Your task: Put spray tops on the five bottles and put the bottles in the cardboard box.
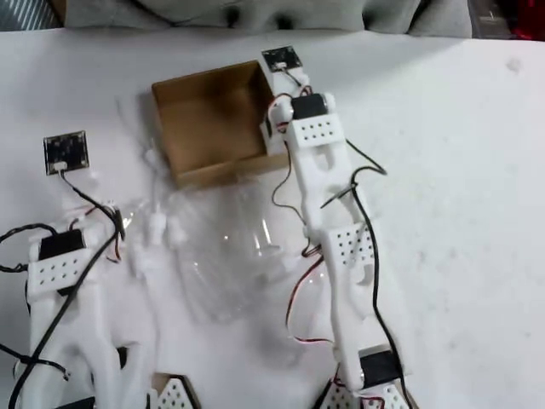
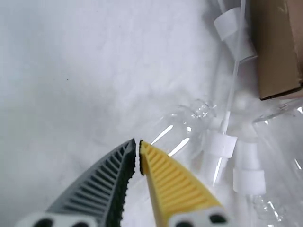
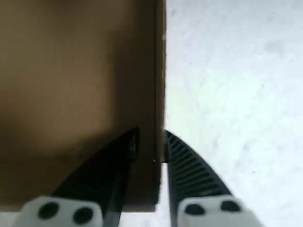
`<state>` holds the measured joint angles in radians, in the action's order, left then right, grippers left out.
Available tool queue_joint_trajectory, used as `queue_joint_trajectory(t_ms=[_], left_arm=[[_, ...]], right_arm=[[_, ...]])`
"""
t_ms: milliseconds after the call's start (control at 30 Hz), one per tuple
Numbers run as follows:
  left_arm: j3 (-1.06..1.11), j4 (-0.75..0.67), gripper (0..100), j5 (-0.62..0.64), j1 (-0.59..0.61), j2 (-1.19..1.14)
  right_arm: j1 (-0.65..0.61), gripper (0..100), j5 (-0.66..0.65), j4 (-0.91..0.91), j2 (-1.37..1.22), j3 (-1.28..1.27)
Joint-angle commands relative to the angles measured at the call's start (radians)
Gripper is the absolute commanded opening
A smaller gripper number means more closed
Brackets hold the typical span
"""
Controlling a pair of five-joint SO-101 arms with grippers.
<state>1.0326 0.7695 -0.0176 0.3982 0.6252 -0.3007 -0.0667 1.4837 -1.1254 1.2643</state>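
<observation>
The brown cardboard box (image 1: 213,123) stands open at the back centre with nothing inside. My right gripper (image 3: 152,139) straddles its right wall (image 3: 159,85), one finger inside and one outside, shut on the cardboard; the same gripper (image 1: 271,128) shows from above. Several clear bottles (image 1: 226,256) lie uncapped on the table in front of the box. White spray tops (image 1: 157,228) lie beside them. My left gripper (image 2: 138,143) is shut on nothing, just left of a clear bottle (image 2: 189,120) and two spray tops (image 2: 220,146).
A corner of the box (image 2: 277,47) and another spray top (image 2: 227,23) lie beyond the left gripper. Black and red cables (image 1: 294,281) trail along the right arm. The white tablecloth (image 1: 460,170) stretches bare to the right.
</observation>
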Motion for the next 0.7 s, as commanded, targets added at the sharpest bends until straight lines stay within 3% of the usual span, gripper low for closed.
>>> queue_joint_trajectory(t_ms=[0,200,400,667], left_arm=[[-0.008,-0.026,2,0.005,0.008,-0.001],[0.002,-0.028,2,0.005,0.005,-0.001],[0.002,-0.028,2,0.005,0.005,-0.001],[0.002,-0.028,2,0.005,0.004,-0.001]], right_arm=[[0.053,1.1,-0.009,0.082,0.097,0.052],[0.134,1.5,-0.012,0.234,0.177,0.044],[0.222,1.5,-0.094,0.243,0.199,0.02],[0.252,1.5,-0.052,0.242,0.38,-0.358]])
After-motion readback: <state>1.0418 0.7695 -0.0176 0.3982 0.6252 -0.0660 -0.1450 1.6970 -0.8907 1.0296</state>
